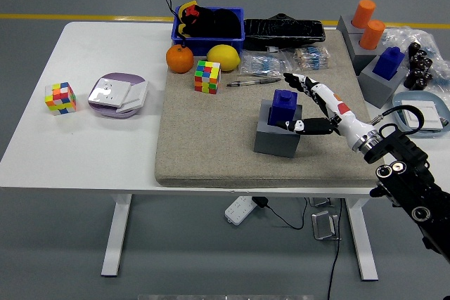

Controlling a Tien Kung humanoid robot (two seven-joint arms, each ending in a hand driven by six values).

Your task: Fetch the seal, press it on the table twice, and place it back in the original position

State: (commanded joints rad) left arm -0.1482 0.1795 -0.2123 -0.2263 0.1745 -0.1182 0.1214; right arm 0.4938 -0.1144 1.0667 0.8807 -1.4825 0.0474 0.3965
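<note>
The blue seal (pixel 284 105) stands upright on a grey block (pixel 278 131) on the beige mat (pixel 211 138). My right hand (pixel 299 103) reaches in from the right and sits just beside the seal, fingers (pixel 301 83) spread apart and off it. The thumb tip lies low against the block's top, in front of the seal's base. Nothing is held. My left arm does not show.
Behind the seal lie a pen (pixel 253 82), a Rubik's cube (pixel 207 76), an orange (pixel 179 60), a lemon (pixel 223 57) and a blue bin (pixel 208 24). At the right stand grey blocks with orange seals (pixel 367 22) and another blue seal (pixel 388 62). Left: cube (pixel 60 98), plate (pixel 117 94).
</note>
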